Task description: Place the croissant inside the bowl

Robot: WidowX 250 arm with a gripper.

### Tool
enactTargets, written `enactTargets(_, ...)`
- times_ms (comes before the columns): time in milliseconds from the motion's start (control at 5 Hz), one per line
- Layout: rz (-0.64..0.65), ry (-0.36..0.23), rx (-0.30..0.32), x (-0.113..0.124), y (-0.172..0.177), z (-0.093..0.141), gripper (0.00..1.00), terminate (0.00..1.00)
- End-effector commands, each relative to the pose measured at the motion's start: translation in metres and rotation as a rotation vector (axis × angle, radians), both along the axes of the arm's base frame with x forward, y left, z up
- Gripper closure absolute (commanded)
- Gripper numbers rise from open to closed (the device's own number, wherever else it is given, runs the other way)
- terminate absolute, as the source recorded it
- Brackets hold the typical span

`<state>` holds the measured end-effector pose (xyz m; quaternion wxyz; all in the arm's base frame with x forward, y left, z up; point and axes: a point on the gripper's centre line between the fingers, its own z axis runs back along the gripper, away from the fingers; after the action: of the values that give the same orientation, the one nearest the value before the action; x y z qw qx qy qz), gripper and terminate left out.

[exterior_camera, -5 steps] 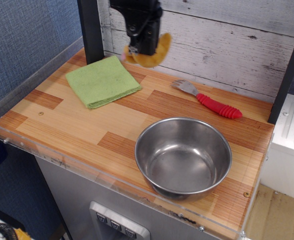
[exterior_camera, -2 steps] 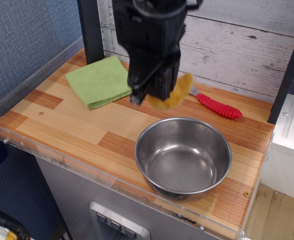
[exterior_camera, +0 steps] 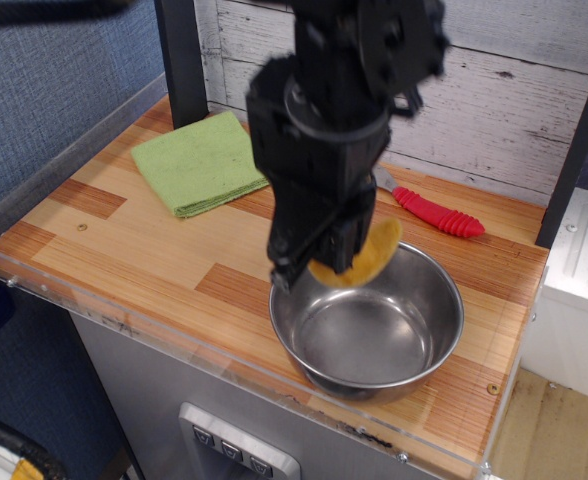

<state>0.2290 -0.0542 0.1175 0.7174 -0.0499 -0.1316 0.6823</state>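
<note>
I've got the pincer (exterior_camera: 326, 262) clamped on the croissant (exterior_camera: 362, 257), and the pastry is hanging in the air, above the bowl (exterior_camera: 367, 315), over its rear-left rim rather than over its middle. The golden crescent sticks out to the right of the black fingers, curling upward at its free end, and it touches neither the steel nor the worktop (exterior_camera: 124, 240). I can't make out the pinkish tip from here; the pincer body covers that end. The bowl sits upright on the front right part of the worktop, shiny inside, nothing lying in it. Behind the bowl, toward the white plank wall (exterior_camera: 514, 100), I see a fork with a red handle (exterior_camera: 436, 214), lying flat, its metal head mostly hidden by the arm. Well to the left of the bowl and farther back, the green folded cloth (exterior_camera: 200, 163) lies flat near the dark upright post (exterior_camera: 179, 60). The arm's bulky black housing (exterior_camera: 324, 120) rises from the pincer and blocks the view of the wall behind the bowl. A clear plastic lip (exterior_camera: 104, 310) runs along the worktop's front edge, just ahead of the bowl.
</note>
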Motion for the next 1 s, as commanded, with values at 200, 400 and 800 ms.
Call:
enactTargets(200, -0.075, 0.026, 0.019, 0.006, -0.023, -0.046, 1.00, 0.00)
enactTargets(400, -0.072, 0.047, 0.025, 0.010, -0.023, -0.056, 1.00, 0.00)
enactTargets(800, -0.020, 0.073, 0.019, 0.008, -0.012, -0.064, 1.00, 0.00)
